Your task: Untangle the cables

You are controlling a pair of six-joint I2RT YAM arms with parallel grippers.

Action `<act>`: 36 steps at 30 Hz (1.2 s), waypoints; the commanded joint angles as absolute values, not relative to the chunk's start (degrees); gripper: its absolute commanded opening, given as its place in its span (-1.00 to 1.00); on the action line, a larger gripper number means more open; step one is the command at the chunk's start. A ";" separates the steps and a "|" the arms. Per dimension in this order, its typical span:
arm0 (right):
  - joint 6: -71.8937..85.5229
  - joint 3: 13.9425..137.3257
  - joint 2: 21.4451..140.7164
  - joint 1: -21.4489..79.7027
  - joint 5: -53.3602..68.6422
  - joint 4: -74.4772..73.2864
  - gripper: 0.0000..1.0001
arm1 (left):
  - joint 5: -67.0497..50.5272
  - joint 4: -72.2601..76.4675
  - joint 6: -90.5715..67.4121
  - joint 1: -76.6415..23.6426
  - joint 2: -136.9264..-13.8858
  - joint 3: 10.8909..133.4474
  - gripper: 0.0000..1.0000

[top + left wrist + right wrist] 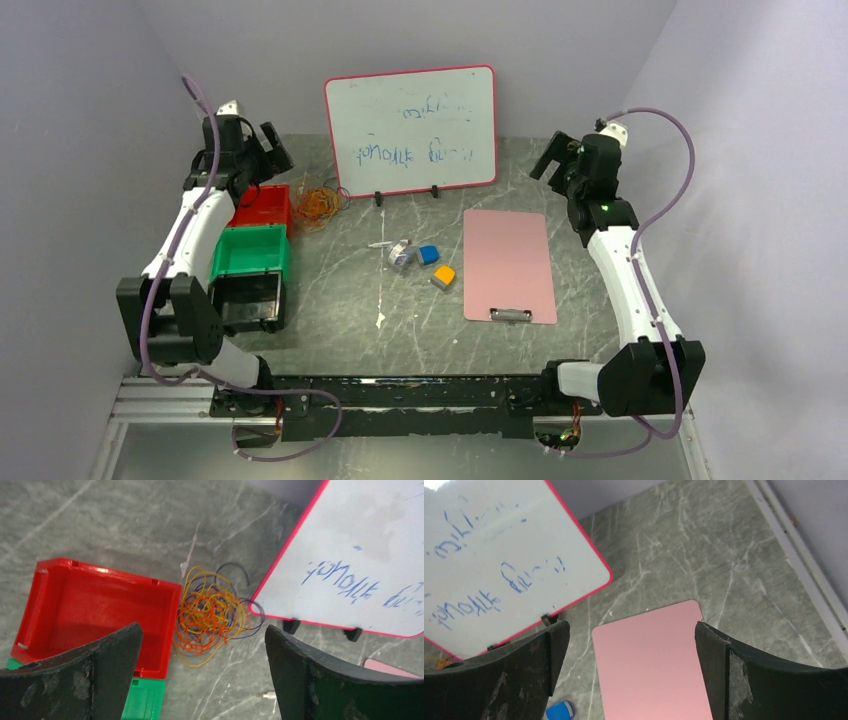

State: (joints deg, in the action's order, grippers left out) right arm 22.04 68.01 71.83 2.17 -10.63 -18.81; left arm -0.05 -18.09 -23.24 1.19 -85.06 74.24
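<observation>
Cables [212,612] lie in one orange, yellow and dark tangle on the table, below and between your left gripper's [202,629] wide-spread fingers, untouched. Your right gripper [631,626] gapes too, over the pink clipboard [654,670], holding nothing. Come down carelessly and one finger may strike the red bin [95,605], the other the whiteboard [350,555], whose corner the dark loops reach. Pinching the whole clump would likely tighten it.
</observation>
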 commanded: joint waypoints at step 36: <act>20.66 62.60 75.57 1.82 5.37 -18.41 0.66 | 8.22 -36.38 -20.48 -3.69 -86.74 62.24 0.04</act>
State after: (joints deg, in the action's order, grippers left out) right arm 20.95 63.55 75.81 2.15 4.12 -19.40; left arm 8.19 -37.36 -20.01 -3.60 -84.99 62.70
